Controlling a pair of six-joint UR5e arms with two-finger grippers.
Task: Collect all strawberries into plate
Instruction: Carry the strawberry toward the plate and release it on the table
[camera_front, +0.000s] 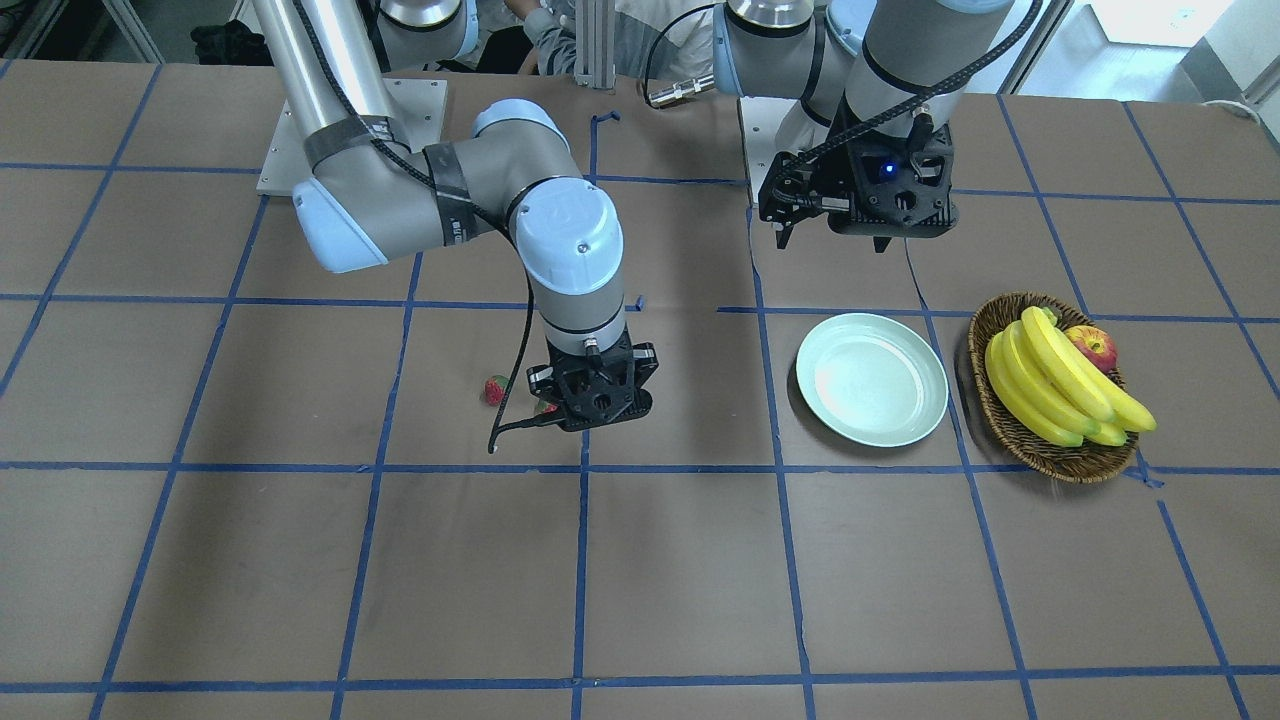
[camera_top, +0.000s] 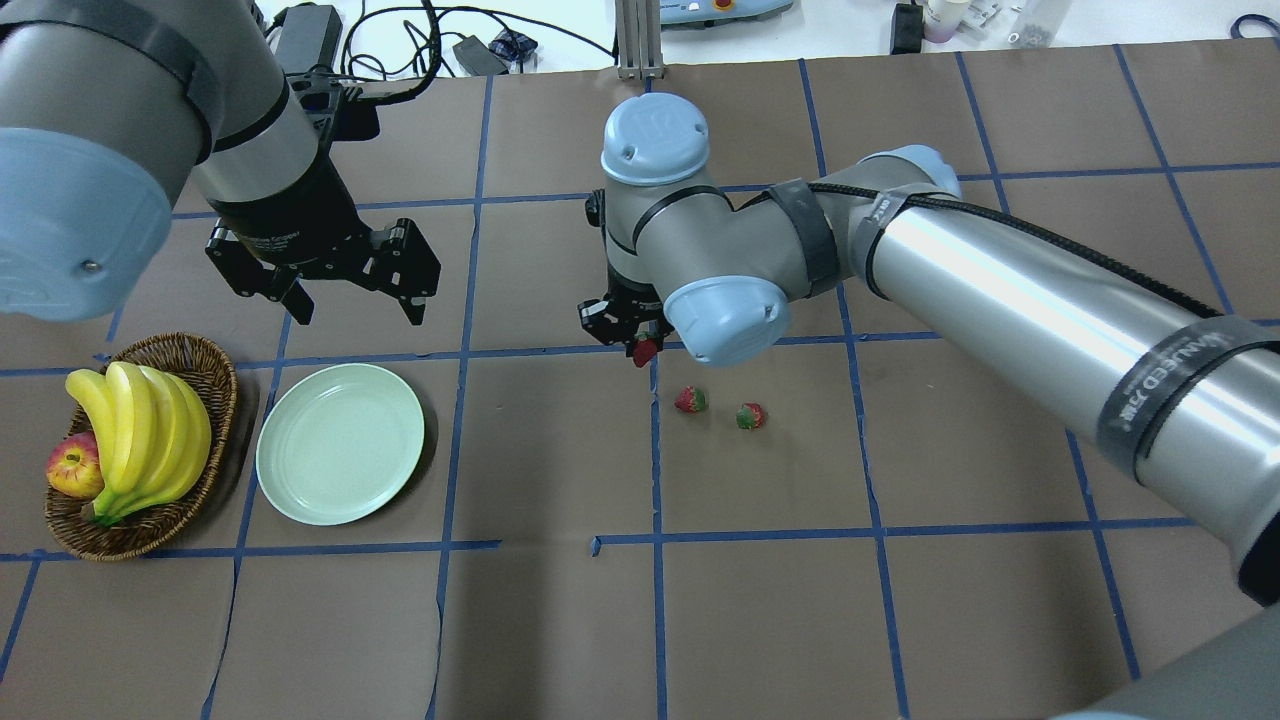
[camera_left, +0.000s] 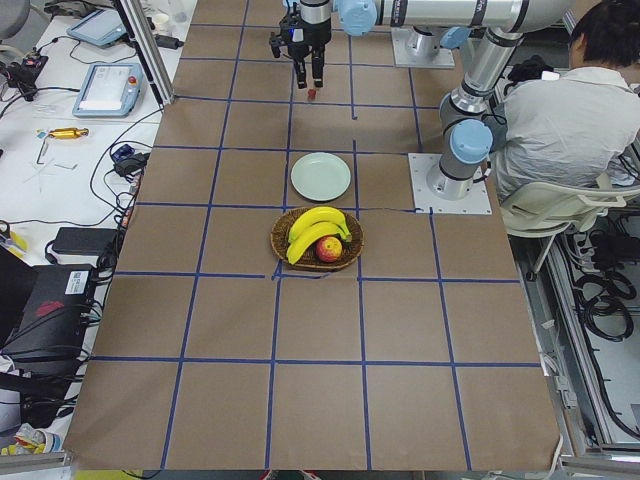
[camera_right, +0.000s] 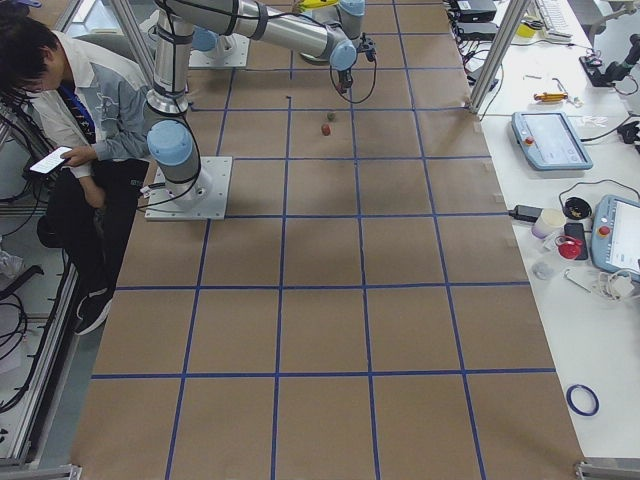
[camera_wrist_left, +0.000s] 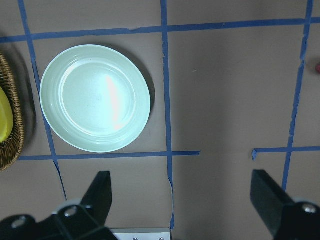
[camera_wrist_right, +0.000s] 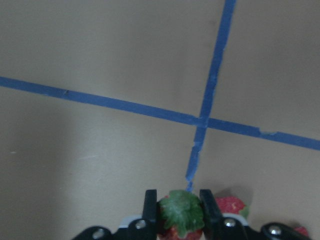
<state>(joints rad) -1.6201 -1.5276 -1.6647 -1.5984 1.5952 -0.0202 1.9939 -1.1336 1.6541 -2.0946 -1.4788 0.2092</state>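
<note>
One strawberry (camera_wrist_right: 181, 212) is held between the fingers (camera_wrist_right: 150, 210) of the right gripper (camera_top: 643, 350), which is closed narrowly on its flanks, the green cap facing the wrist camera. The fruit is lifted clear of the table (camera_top: 760, 600). A second strawberry (camera_top: 690, 400) and a third strawberry (camera_top: 750, 416) lie on the table just right of the held one in the overhead view, near each other but apart. The plate (camera_top: 340, 443) is noted well to the left, bare, with nothing collected on it. The left gripper (camera_top: 357, 312) is found spread wide and holding nothing, hovering just beyond the plate's far edge. A basket (camera_top: 215, 370) with bananas (camera_top: 150, 430) and an apple (camera_top: 72, 468) is set just left of the plate. The strawberries are judged light, small and likely smooth-skinned, so a slip or roll is to be expected; whether they are soft cannot be told. A moderate grip across the widest part of the body, below the cap, is advised, and release low over the plate's centre is recommended so that the raised rim contains any rolling.
</note>
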